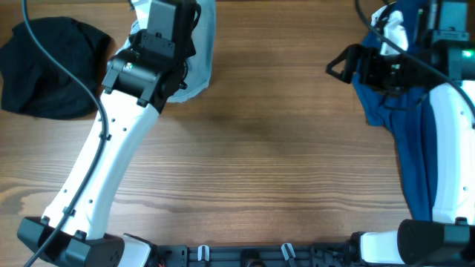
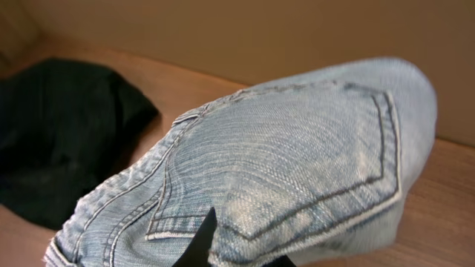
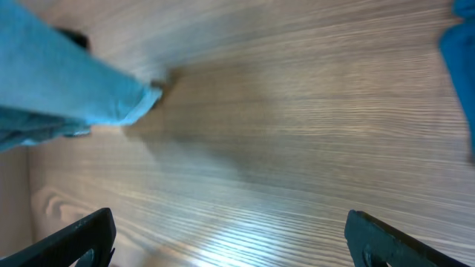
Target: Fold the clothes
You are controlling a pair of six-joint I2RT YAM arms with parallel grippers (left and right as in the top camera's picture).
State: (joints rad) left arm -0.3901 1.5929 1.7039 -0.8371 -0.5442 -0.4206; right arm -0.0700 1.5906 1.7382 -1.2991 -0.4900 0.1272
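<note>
The tabletop [image 1: 282, 148] carries a blue garment [image 1: 412, 148] well right of the shorts [image 2: 297, 163] and a black garment [image 1: 44, 70] just left of them. The left gripper [image 2: 236, 256] is clamped on the bunched shorts. The right gripper [image 3: 230, 241] gapes empty to their right. The shorts are likely being brought out, and next need spreading flat.

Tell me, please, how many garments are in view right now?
3. A black garment lies at far left. Pale-blue denim shorts are beside it, at the left arm's tip. A dark-blue garment lies at right, beneath the right arm. Others may be hidden under the arms.
</note>
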